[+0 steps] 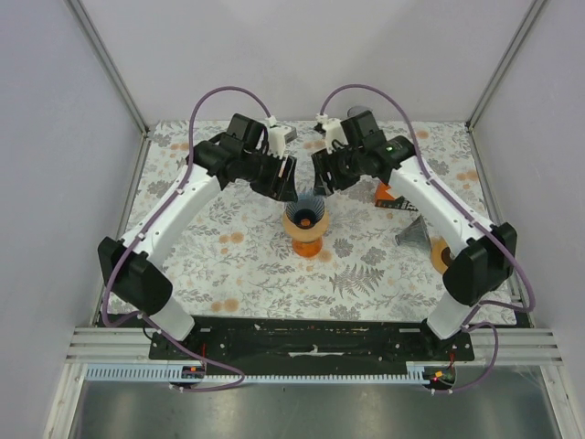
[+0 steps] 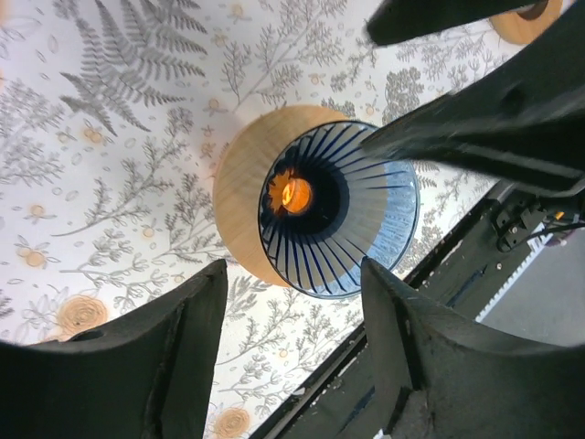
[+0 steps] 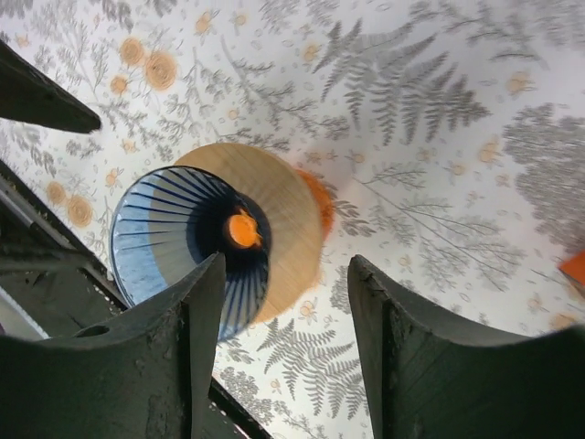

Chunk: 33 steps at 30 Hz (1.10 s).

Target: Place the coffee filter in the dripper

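The dripper [image 1: 305, 222] stands upright at the centre of the table [image 1: 238, 265], its blue ribs visible down to the outlet. The left gripper [image 2: 292, 273] and right gripper [image 3: 285, 265] hover above it, both sets of jaws apart and gripping nothing. A grey cone [image 1: 413, 238], possibly the coffee filter, lies near the right edge.

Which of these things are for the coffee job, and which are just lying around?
For the job: blue ribbed dripper on its orange stand; grey cone, probably the filter.
Just lying about: wooden ring beside the cone; orange and black thing behind it.
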Tool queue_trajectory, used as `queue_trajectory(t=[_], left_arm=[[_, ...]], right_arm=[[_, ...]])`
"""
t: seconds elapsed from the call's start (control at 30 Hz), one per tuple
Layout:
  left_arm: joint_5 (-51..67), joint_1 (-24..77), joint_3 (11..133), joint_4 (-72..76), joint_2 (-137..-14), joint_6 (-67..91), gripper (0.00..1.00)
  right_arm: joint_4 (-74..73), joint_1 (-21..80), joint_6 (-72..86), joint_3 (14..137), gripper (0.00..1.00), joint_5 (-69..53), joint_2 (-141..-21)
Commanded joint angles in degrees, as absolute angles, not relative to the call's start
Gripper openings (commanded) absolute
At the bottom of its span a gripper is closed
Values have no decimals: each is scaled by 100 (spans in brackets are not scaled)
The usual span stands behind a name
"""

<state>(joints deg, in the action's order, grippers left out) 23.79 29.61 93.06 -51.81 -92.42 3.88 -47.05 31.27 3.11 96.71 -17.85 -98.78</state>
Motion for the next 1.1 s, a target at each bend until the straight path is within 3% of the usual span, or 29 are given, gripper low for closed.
queue_trajectory(t=[0.0,0.4,1.07], left_arm=[[2118,2918,9773,-5247,-9071,88,67],[1890,2672,9668,-4931,-8789,26,68],[2092,2505,9598,-4799,-8903,79,67]], right_arm=[[-4755,2507,167,9897,63,-1372,-9063],[-4755,564,255,9527,59,-264,-9605],[-4852,352,325,9686,69,140,-11355]])
